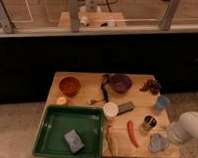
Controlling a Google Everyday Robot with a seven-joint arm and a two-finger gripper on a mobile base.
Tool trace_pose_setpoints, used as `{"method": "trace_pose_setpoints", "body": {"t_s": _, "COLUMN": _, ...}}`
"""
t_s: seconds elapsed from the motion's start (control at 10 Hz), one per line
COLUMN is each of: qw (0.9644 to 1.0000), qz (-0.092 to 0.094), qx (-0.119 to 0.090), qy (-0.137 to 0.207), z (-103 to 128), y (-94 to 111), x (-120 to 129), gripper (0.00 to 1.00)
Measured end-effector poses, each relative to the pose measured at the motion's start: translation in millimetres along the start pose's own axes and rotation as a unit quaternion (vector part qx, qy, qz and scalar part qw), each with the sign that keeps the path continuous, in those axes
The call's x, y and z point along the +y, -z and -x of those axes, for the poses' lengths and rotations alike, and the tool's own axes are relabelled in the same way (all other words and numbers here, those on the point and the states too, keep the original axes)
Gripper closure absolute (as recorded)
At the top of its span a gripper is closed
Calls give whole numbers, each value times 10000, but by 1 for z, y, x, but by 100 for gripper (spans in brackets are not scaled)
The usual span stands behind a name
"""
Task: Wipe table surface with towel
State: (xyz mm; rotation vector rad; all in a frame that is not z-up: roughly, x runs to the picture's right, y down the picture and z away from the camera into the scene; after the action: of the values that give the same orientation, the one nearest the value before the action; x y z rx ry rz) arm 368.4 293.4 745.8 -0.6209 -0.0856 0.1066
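A crumpled blue-grey towel (pixel 157 142) lies on the front right corner of the wooden table (pixel 87 78). My white arm (pixel 189 126) reaches in from the right edge of the view. Its gripper (pixel 168 135) sits low at the towel's right side, close to it or touching it; I cannot tell which. A second blue-grey cloth or sponge (pixel 74 141) lies inside the green tray (pixel 49 125) at the front left.
On the table are an orange bowl (pixel 69 85), a purple bowl (pixel 120 82), a dark brush (pixel 105 89), grapes (pixel 150 86), a blue cup (pixel 162 103), a white cup (pixel 110 110), a grey block (pixel 125 107), a metal can (pixel 149 122) and a red pepper (pixel 132 133).
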Motion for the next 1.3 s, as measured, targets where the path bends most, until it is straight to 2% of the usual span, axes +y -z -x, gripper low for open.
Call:
{"method": "trace_pose_setpoints", "body": {"t_s": 0.4, "qw": 10000, "qz": 18, "qx": 67, "qy": -18, "z": -1, "y": -14, "x": 2, "gripper": 21}}
{"method": "trace_pose_setpoints", "body": {"t_s": 0.7, "qw": 9999, "qz": 53, "qx": 87, "qy": 15, "z": 1, "y": -22, "x": 0, "gripper": 40}}
{"method": "trace_pose_setpoints", "body": {"t_s": 1.1, "qw": 9999, "qz": 141, "qx": 60, "qy": 24, "z": 3, "y": -36, "x": -3, "gripper": 42}}
{"method": "trace_pose_setpoints", "body": {"t_s": 1.3, "qw": 9998, "qz": 157, "qx": 70, "qy": 30, "z": 3, "y": -35, "x": -4, "gripper": 43}}
